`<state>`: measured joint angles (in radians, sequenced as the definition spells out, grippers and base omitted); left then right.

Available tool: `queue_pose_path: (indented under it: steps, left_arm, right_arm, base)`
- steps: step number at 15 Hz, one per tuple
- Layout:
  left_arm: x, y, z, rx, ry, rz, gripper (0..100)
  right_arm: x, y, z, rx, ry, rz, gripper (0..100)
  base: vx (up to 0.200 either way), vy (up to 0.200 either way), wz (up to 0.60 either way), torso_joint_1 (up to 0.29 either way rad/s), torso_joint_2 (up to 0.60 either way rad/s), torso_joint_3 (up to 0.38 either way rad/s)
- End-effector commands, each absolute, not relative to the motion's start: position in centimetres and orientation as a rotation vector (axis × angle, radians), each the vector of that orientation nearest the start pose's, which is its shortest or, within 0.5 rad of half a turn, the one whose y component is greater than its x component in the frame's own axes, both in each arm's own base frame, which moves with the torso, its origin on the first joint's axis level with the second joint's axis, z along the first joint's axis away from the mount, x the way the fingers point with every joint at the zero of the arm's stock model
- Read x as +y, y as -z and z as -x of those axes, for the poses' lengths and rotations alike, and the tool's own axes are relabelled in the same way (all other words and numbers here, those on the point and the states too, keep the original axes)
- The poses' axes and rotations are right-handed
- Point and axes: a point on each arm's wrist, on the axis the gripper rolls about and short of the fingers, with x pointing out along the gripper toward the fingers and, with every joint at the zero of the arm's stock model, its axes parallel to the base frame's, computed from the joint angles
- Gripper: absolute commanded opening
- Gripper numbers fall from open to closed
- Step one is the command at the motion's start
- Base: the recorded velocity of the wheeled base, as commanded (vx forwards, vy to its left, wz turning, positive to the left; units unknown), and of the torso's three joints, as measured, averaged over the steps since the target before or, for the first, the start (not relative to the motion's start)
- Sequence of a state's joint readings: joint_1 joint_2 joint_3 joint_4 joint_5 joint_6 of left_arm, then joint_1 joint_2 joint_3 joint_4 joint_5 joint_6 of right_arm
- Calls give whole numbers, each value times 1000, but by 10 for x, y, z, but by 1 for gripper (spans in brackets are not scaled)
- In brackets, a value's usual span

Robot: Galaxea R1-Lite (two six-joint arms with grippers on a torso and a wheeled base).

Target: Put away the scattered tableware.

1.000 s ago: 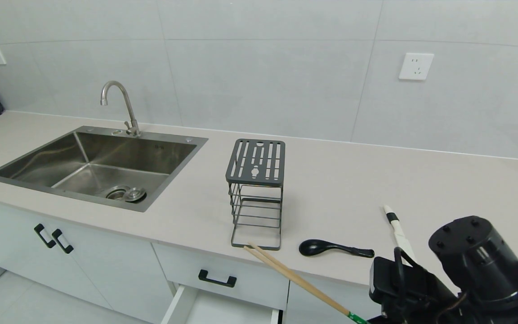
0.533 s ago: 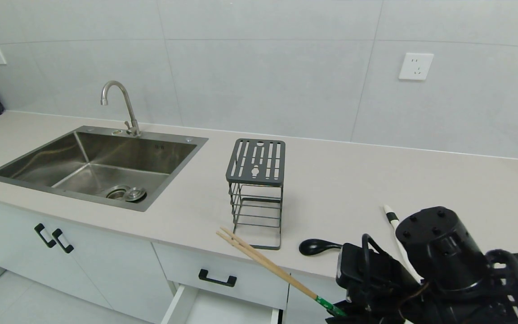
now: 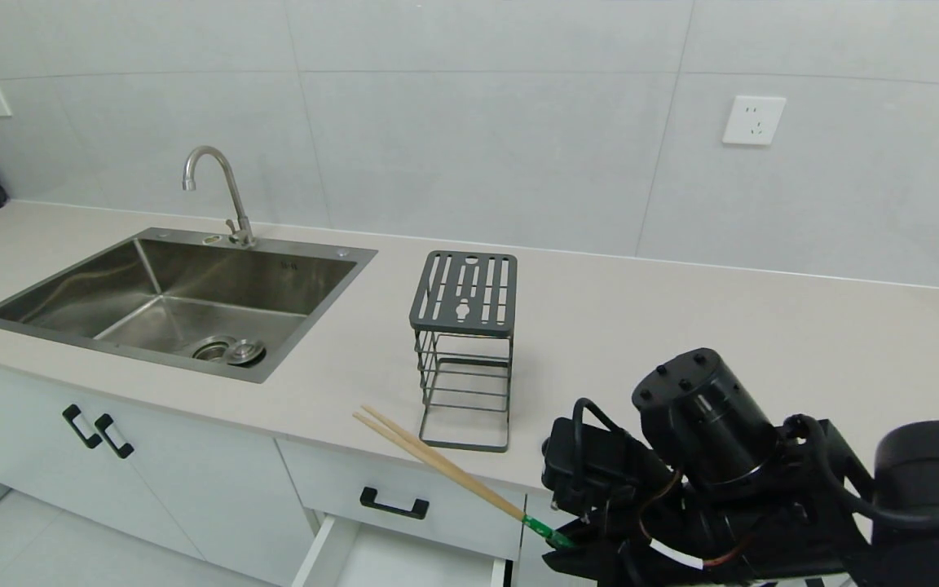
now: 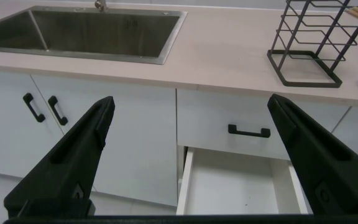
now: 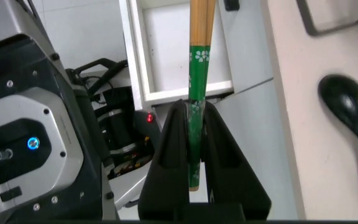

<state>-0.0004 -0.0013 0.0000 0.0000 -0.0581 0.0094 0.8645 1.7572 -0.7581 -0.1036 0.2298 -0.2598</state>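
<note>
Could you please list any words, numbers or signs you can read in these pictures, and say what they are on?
No text can be read.
Stainless steel sink: a small dark mark on its back wall, too small to read.
Wooden chopsticks with green ends: white flower pattern, no lettering.

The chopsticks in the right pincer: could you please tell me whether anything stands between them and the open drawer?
Nothing visible does. The chopsticks, gripped at their green end by the right pincer, slant through open air, and the drawer below the counter stands open.
</note>
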Motion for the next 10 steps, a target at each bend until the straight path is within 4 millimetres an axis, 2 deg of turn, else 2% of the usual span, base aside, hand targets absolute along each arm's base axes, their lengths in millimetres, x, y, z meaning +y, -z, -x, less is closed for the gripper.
queue_pose_path:
  steps: [1, 3, 6, 10]
  left_arm:
    - [-1, -75, 23, 0, 58, -9, 100]
    - [-1, -75, 23, 0, 60, -9, 100]
    - [-1, -75, 23, 0, 60, -9, 100]
    - [-1, -75, 23, 0, 58, -9, 100]
  right_arm:
    - [224, -104, -179, 779, -1149, 524, 0]
    - [226, -100, -179, 795, -1181, 512, 0]
    - [228, -102, -180, 792, -1193, 505, 0]
    - [230, -102, -181, 791, -1196, 503, 0]
  base:
    - [0, 0, 0, 0, 0, 0]
    - [0, 0, 0, -38, 72, 50]
    - [0, 0, 0, -163, 390, 204]
    - [0, 0, 0, -98, 220, 116]
